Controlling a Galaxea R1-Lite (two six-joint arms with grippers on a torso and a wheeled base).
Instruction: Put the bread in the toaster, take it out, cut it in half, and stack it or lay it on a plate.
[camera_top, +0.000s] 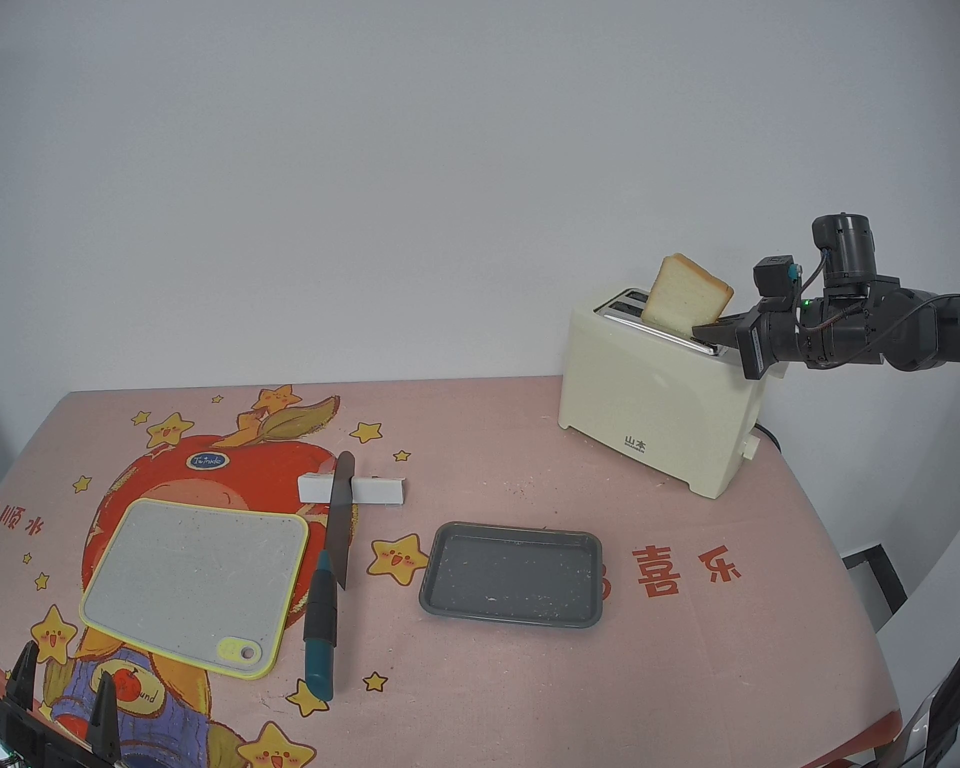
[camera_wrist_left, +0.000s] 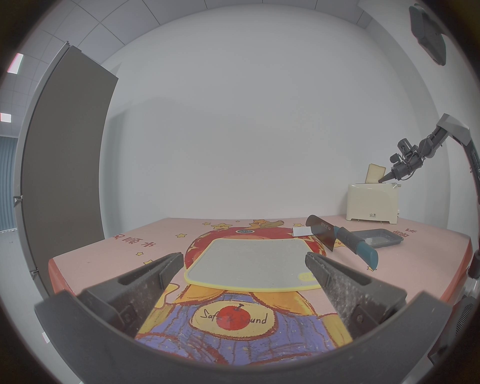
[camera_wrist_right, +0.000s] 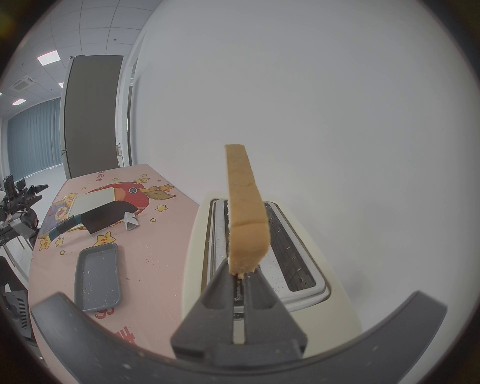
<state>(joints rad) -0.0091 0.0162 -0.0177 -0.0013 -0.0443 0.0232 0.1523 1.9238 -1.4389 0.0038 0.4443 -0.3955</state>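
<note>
The right gripper (camera_top: 712, 336) is clamped on one lower corner of the bread slice (camera_top: 688, 292), holding it on edge over the toaster (camera_top: 650, 410) slot, probably to line it up with the narrow opening, while the left gripper (camera_wrist_left: 243, 257) hangs spread wide beside the cutting board (camera_top: 195, 580).

You face a plain white wall (camera_top: 400, 180) that runs behind the bench (camera_top: 560, 700), well beyond the left hand (camera_wrist_left: 243, 257). A pink printed cloth (camera_top: 720, 660) covers the bench. Off to that hand's left, a tall grey panel (camera_wrist_left: 60, 165) stands beside the wall. Overhead, the tiled ceiling (camera_wrist_left: 165, 15) carries lit rectangular lights (camera_wrist_left: 15, 63). Blue-grey curtains (camera_wrist_right: 30, 145) hang farther back.
</note>
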